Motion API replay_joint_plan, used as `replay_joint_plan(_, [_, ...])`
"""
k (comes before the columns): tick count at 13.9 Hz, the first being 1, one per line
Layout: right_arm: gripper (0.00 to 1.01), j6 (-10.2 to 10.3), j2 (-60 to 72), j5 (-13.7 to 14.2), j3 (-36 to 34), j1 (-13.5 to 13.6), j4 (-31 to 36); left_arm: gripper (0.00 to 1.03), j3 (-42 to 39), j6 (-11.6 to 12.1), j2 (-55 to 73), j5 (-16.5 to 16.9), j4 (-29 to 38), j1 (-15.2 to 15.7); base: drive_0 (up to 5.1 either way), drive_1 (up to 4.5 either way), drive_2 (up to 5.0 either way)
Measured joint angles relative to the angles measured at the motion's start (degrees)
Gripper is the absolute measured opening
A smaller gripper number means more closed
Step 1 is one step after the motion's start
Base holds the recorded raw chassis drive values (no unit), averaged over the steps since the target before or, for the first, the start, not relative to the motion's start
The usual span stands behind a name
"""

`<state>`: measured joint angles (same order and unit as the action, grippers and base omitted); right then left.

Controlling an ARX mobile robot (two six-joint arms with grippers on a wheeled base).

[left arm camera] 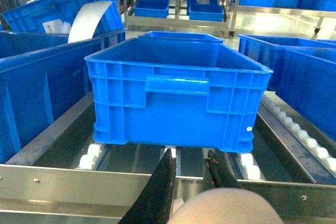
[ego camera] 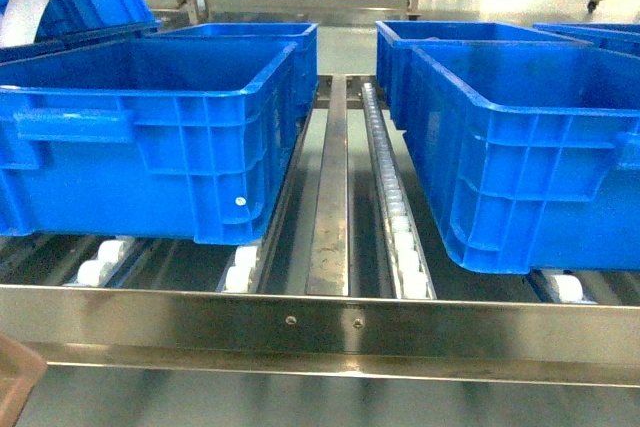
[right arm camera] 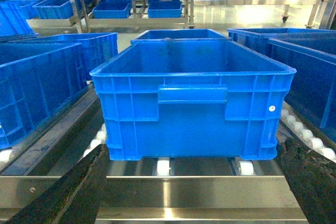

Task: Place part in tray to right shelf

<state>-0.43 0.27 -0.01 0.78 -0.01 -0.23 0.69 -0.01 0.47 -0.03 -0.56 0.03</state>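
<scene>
Steel flow rack (ego camera: 330, 332) seen from the front, its flat front rail running across the whole width of the head view. Behind the rail, a left crate (ego camera: 150, 132) and a right crate (ego camera: 530, 162) sit on white rollers (ego camera: 400, 232); each has another crate close behind it. Between the two front crates lies an open lane, with a bare steel strip and one roller track running back from the rail. The crates' front walls stand just behind the rail, leaving a narrow band of exposed rollers.

Left gripper (left arm camera: 190, 174): two dark fingers (left arm camera: 163, 182) close together with a narrow gap, poised over the rail before the left crate; a pale rounded object (left arm camera: 226, 208), blurred, lies just below them, and whether they grip it cannot be told.

Right gripper (right arm camera: 189, 182): fingers spread wide at either lower corner of the view, released, holding nothing, facing the right crate across the rail.

The pale object is likely the part.
</scene>
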Motion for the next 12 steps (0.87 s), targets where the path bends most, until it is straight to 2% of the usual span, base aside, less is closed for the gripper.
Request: replay_joint_plan(12, [0.98,0.0,0.0,0.0,0.0,0.0,0.0,0.12,0.0,0.0,0.0,0.0,0.0,0.0,0.0,0.0,0.0])
